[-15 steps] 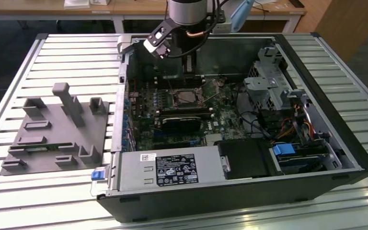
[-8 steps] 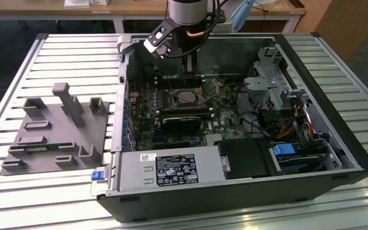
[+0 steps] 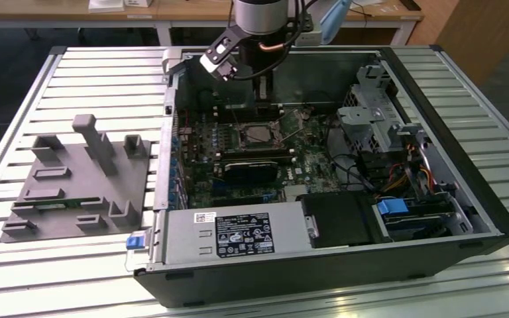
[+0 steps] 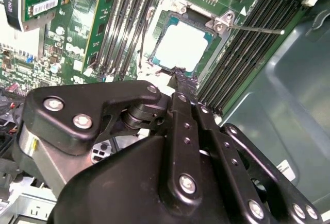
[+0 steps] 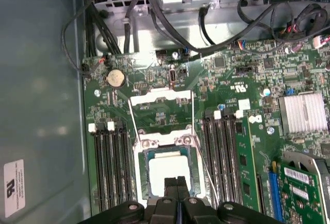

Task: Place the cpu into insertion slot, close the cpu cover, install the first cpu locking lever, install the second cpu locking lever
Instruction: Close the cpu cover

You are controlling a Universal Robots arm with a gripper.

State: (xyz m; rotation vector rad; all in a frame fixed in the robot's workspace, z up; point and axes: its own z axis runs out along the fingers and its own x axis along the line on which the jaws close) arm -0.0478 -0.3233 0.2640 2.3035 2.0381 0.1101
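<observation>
Claw (image 5: 177,183) over the socket, first wrist view: its 2 fingers are pressed together with nothing seen between them, and the tips sit at 1 edge of the cpu (image 5: 167,168). Whether they touch it cannot be told. The cpu lies flat inside the insertion slot (image 5: 140,175), silvery top up. The cpu cover (image 5: 162,99) is swung back on its hinge, open.

Treat the cpu as light, rigid and fragile. You would take it by 2 opposite edges only and never press it down askew, since the contacts beneath likely bend easily. The cover is thin sheet metal, probably stiff but springy, and its free edge is the place to push.

Room is tight. Memory slots (image 5: 109,167) flank the socket on both sides. A thin locking lever (image 4: 258,29) juts out beside it in the second wrist view. Cables (image 5: 170,28) hang beyond the cover, and the case wall (image 5: 41,105) closes off 1 side.
</observation>
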